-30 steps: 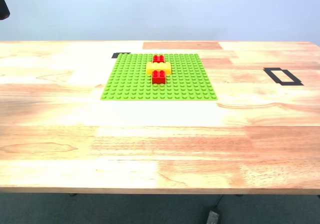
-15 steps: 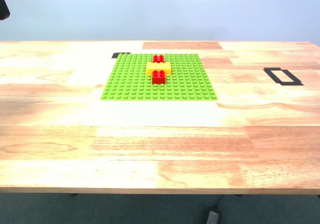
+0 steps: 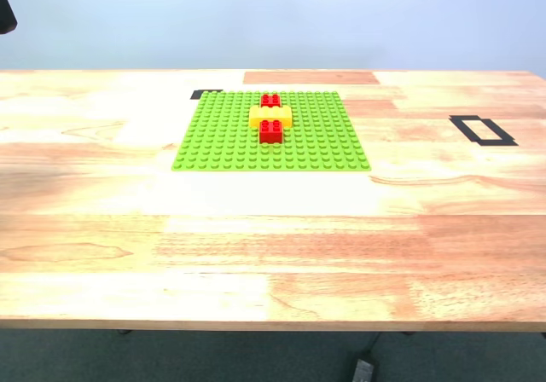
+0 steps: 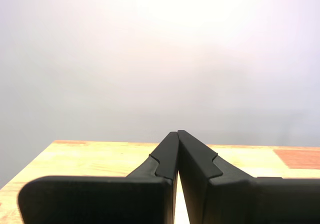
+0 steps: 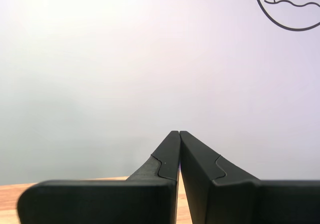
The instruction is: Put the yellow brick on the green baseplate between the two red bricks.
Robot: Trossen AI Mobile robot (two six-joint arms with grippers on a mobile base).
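Note:
The green baseplate [image 3: 271, 132] lies flat on the wooden table [image 3: 273, 245], past its middle. The yellow brick [image 3: 270, 116] sits on the plate between the two red bricks, one behind it [image 3: 270, 101] and one in front [image 3: 271, 130], all three touching in a row. My first gripper [image 4: 177, 134] is shut and empty, raised and pointing at a pale wall over a table edge. My second gripper [image 5: 178, 133] is shut and empty too, facing a wall. Neither gripper shows in the exterior view.
A black tape rectangle [image 3: 482, 130] marks the table at the exterior view's right. A small black tape mark [image 3: 206, 94] sits at the plate's far corner. A dark object [image 3: 5, 11] shows at the upper edge on the exterior view's left. A round logo [image 5: 290, 6] is on the wall.

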